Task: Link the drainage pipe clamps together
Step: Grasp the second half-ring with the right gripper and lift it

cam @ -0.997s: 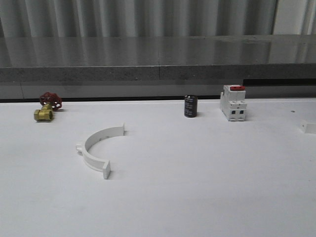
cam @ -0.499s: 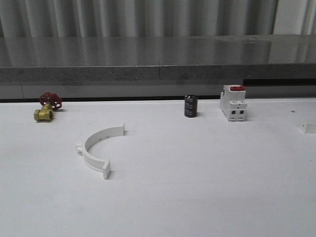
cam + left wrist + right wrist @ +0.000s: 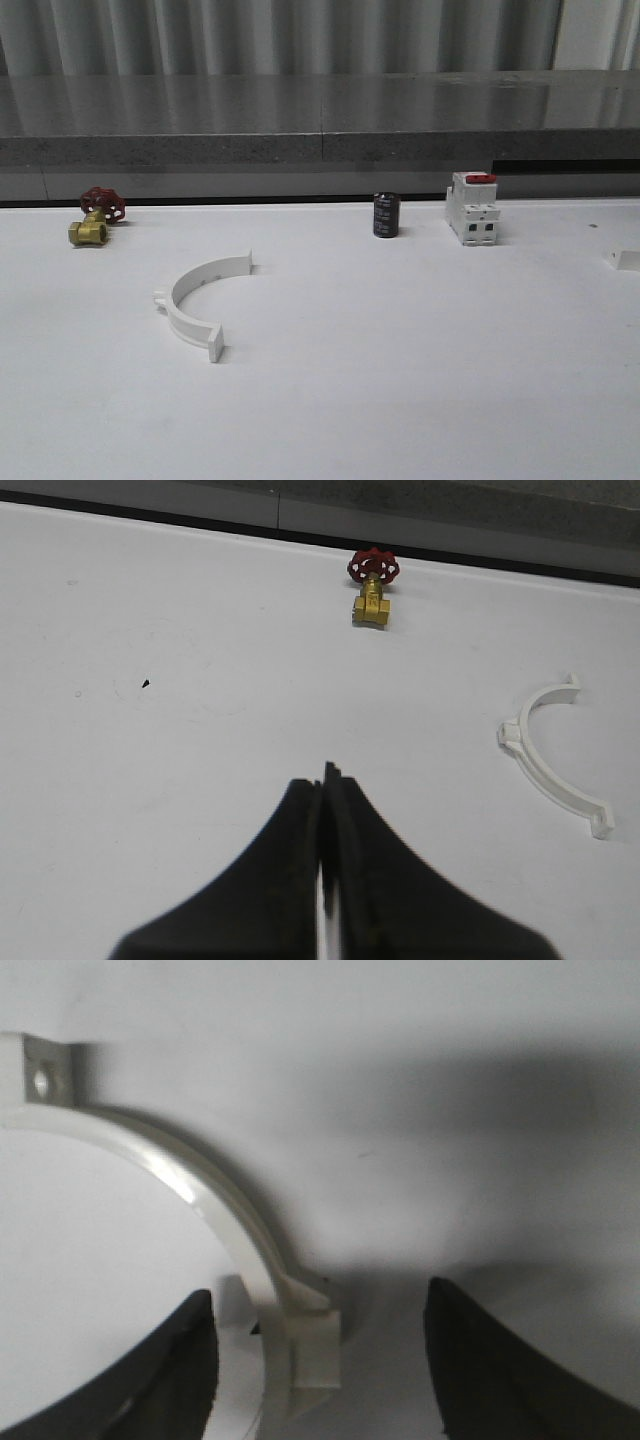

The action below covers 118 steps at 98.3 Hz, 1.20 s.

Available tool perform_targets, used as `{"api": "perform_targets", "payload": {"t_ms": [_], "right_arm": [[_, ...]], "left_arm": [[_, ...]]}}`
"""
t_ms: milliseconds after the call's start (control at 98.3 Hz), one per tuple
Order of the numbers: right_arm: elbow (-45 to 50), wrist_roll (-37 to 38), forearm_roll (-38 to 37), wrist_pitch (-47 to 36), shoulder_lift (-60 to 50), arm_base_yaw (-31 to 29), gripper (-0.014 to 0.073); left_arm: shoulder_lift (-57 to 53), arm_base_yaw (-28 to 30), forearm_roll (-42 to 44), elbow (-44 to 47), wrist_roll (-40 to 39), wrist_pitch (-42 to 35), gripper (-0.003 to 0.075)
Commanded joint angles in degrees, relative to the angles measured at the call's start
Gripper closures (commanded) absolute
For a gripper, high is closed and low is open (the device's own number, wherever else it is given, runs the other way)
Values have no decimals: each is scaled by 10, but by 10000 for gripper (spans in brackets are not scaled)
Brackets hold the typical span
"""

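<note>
Right claw point(image 3: 318, 1360): wide apart, astride clamp half point(image 3: 215, 1200) | left claw point(image 3: 325, 780): pressed together, empty | clamp: judged light, rigid, slick; pinch mid-arc band.

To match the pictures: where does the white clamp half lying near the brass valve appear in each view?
Front view: the clamp half lies left of centre, nearer than the brass valve.
Left wrist view: it lies ahead of the shut left gripper.
Right wrist view: a second clamp half, seemingly another, inside the open right gripper.
Shared landmark: the brass valve.
</note>
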Motion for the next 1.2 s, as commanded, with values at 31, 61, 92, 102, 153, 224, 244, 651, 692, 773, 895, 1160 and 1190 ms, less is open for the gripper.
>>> {"api": "perform_targets", "payload": {"t_ms": [31,61,92,102,153,224,244,651,692,773,895,1160,1190], "right_arm": [[-16,-8,8,-6,-20,-3,184],[-16,-8,8,-5,-19,-3,192],[-16,-8,10,-4,-17,-3,200],[-16,-8,10,-3,-17,-3,203],[-16,-7,15,-2,-17,-3,234],[-16,-7,25,-2,-17,-3,322],[-16,-7,27,-2,-17,-3,356],[-18,-7,46,21,-17,-4,649],[-24,-7,46,29,-18,-3,649],[-42,-1,49,52,-20,7,649],[-72,65,48,93,-38,43,646],[-80,283,-91,103,-94,200,635],[-86,327,-115,112,-94,222,635]], "left_arm": [[3,0,2,-14,0,-40,741],[3,0,2,-14,0,-40,741],[3,0,2,-14,0,-40,741],[3,0,2,-14,0,-40,741],[3,0,2,-14,0,-40,741],[3,0,2,-14,0,-40,741],[3,0,2,-14,0,-40,741],[3,0,2,-14,0,-40,741],[3,0,2,-14,0,-40,741],[3,0,2,-14,0,-40,741],[3,0,2,-14,0,-40,741],[3,0,2,-14,0,-40,741],[3,0,2,-14,0,-40,741]]}}
